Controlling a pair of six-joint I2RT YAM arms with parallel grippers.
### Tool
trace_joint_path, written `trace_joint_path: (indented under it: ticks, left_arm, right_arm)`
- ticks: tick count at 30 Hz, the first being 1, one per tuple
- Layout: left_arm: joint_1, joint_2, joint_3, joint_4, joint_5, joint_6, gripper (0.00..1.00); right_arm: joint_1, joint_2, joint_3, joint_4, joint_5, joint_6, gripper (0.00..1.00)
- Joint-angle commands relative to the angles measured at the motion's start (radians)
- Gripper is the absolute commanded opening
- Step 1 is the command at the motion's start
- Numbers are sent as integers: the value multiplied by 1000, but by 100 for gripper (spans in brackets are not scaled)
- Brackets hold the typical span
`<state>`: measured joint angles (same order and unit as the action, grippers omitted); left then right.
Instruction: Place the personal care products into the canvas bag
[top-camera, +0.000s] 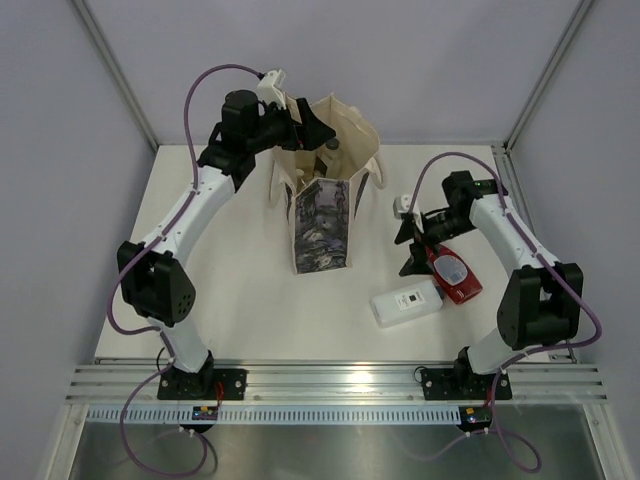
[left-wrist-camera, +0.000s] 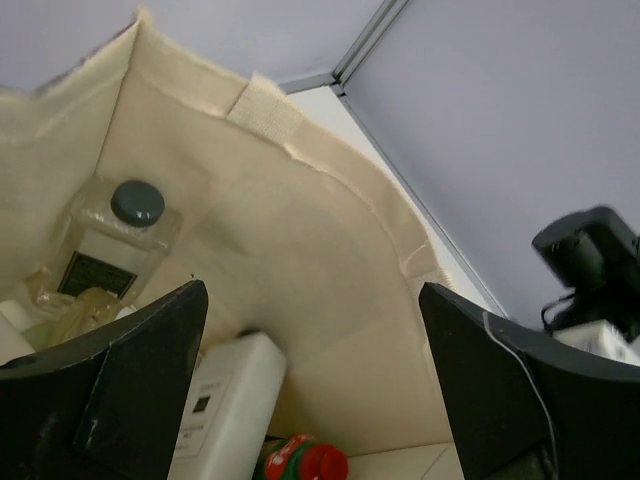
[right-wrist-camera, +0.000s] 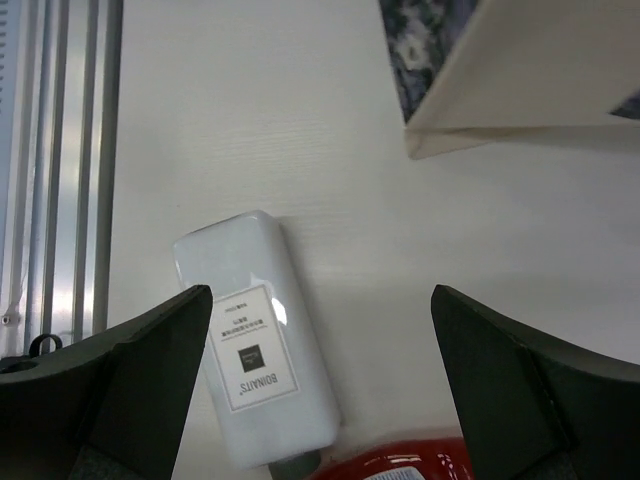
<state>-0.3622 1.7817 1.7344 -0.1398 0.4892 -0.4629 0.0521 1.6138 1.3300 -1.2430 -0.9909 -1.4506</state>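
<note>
The canvas bag (top-camera: 325, 200) stands upright on the white worktop (top-camera: 230, 300) in the upper centre of the overhead view. Its mouth is open and its dark printed panel faces the lower edge of the frame. The left end effector (top-camera: 305, 128) hangs at the bag's upper left rim. In the left wrist view this end effector (left-wrist-camera: 312, 300) has its black fingers (left-wrist-camera: 130, 380) spread wide with nothing between them, looking down into the beige interior. The items inside the bag include a clear bottle with a dark round cap (left-wrist-camera: 115, 240) at the left, a white tube (left-wrist-camera: 230, 405) at lower centre, and a green bottle with a red cap (left-wrist-camera: 305, 462) at the bottom edge. Two products remain on the worktop at the lower right of the overhead view. The white rectangular bottle (top-camera: 405, 303) lies flat, and the flat red bottle (top-camera: 455, 277) lies just beside it to the right; whether the two touch cannot be told. The right end effector (top-camera: 415, 250) hovers over the upper end of the red bottle. Seen from the right wrist, the end effector (right-wrist-camera: 318, 295) is fully spread and grips nothing. Bare worktop shows between its fingers, the white rectangular bottle (right-wrist-camera: 255, 340) sits at lower left, a sliver of the red bottle (right-wrist-camera: 400, 468) shows at the bottom edge, and a corner of the bag (right-wrist-camera: 520, 80) shows at upper right.
</note>
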Motion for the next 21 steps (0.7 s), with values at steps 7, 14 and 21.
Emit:
trace_joint_path:
  ticks: [7,14,21]
  left_arm:
    - [-6,-205,-35,-69,-142,234,99]
    - [6,-480,-278,-116,-343,343,99]
    - [14,-766,-637,-113,-569,288,99]
  right_arm:
    - [219,-147,-172,25,253,-129,100]
    - [318,-167,-328,218,454,-19,100]
    - [379,-124,-434,422,616,64,100]
